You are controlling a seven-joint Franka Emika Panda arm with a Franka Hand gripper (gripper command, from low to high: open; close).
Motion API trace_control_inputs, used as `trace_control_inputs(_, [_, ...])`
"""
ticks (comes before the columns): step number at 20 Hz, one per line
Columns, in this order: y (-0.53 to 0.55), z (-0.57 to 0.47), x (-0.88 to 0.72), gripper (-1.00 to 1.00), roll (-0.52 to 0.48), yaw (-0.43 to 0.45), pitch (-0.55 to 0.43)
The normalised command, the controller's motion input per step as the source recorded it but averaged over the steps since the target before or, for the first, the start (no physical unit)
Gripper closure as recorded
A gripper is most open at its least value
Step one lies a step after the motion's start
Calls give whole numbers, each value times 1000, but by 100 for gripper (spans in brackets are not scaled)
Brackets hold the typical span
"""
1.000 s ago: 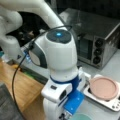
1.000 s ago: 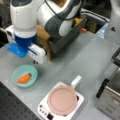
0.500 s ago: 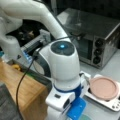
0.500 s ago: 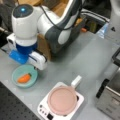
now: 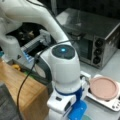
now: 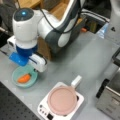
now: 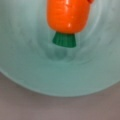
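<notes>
An orange carrot [image 6: 24, 78] with a green stub lies in a teal bowl [image 6: 14, 81] at a front view's lower left. The gripper [image 6: 29, 65], on a white and blue hand, hangs right over the bowl, just above the carrot; its fingers are hidden under the hand. In the wrist view the carrot [image 7: 68, 15] fills the top centre, green end pointing down, and the bowl's inside [image 7: 60, 82] spreads below it; no fingers show there. In a front view the hand [image 5: 72, 105] sits at the bottom centre.
A pink round pan [image 6: 62, 100] sits on a white square base beside the bowl, also seen as the pan [image 5: 103, 88]. A metal toaster oven [image 5: 100, 42] stands behind. A wooden box [image 5: 20, 87] is next to the arm.
The arm's hand has come down and slightly sideways toward the teal bowl, ending closer above the carrot. The carrot, bowl and pan stay where they were.
</notes>
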Motion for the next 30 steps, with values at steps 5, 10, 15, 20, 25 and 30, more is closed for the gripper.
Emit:
trace_control_inputs(5, [-207,10,460,-100,182,-52,118])
trace_control_inputs(10, [-214,49,455,-100,197,-79,121])
trace_control_inputs(15, [-192,93,343,-100,199,-89,125])
trace_control_inputs(20, [-156,65,294,-100,205,-96,108])
trace_control_inputs(25, [-132,12,305,-100,217,-86,78])
trace_control_inputs(30, [-129,0,292,-100,257,-48,68])
